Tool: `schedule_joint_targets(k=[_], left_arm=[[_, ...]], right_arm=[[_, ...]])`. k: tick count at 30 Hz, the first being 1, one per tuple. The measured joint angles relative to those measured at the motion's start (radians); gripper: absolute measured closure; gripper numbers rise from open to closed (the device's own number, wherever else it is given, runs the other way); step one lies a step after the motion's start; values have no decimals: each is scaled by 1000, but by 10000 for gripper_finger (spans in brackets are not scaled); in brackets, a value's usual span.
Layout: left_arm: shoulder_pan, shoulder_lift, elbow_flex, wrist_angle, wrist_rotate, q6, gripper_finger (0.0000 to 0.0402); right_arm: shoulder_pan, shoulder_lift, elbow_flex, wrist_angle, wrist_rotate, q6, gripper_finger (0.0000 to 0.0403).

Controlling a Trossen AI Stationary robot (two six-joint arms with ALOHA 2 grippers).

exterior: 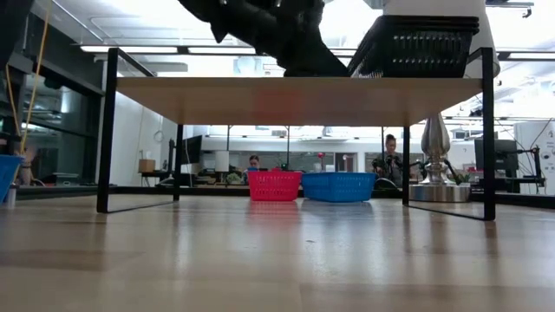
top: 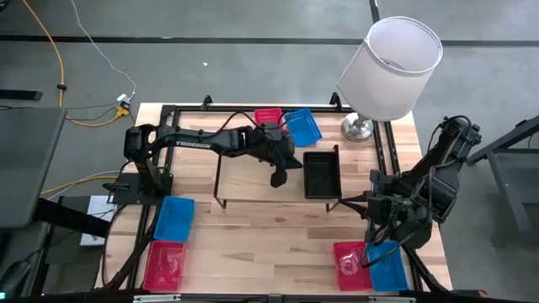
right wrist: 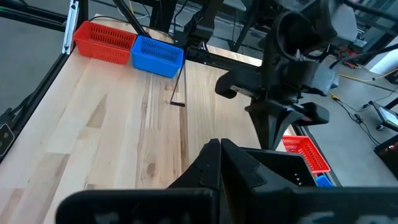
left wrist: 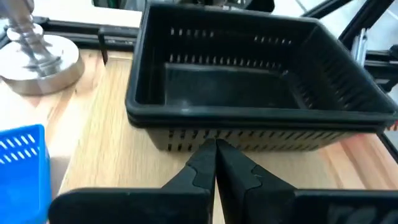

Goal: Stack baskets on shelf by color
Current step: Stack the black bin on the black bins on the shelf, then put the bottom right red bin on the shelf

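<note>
The table (top: pixel 278 236) filled the centre of the high view, with the shelf (top: pixel 253 181) at its middle. The lamp (top: pixel 389 67) stood upper right. The left gripper (top: pixel 278 178) hung clenched and empty over the shelf, just left of the stacked black baskets (top: pixel 321 172). The right gripper (right wrist: pixel 219 149), clenched too, waited at right. Red and blue baskets sat at upper centre (top: pixel 286 124), lower left (top: pixel 168 242) and lower right (top: pixel 369 263).

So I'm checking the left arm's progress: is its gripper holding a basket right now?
No. In the left wrist view the left gripper is shut on nothing, its fingertips just short of the black baskets on the shelf.
</note>
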Motion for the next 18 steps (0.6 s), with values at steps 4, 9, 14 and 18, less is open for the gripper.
schedule_joint_targets(k=[4, 9, 14, 18], left_arm=[[0, 1, 2, 28, 1, 1, 401], [0, 5, 2, 17, 0, 1, 401], [3, -51, -2, -74, 4, 9, 401], [-2, -180, 1, -217, 2, 52, 401]], right_arm=[[0, 0, 0, 0, 0, 0, 403], [0, 0, 0, 0, 0, 0, 403], [0, 0, 0, 0, 0, 0, 403], [0, 0, 0, 0, 0, 0, 403]])
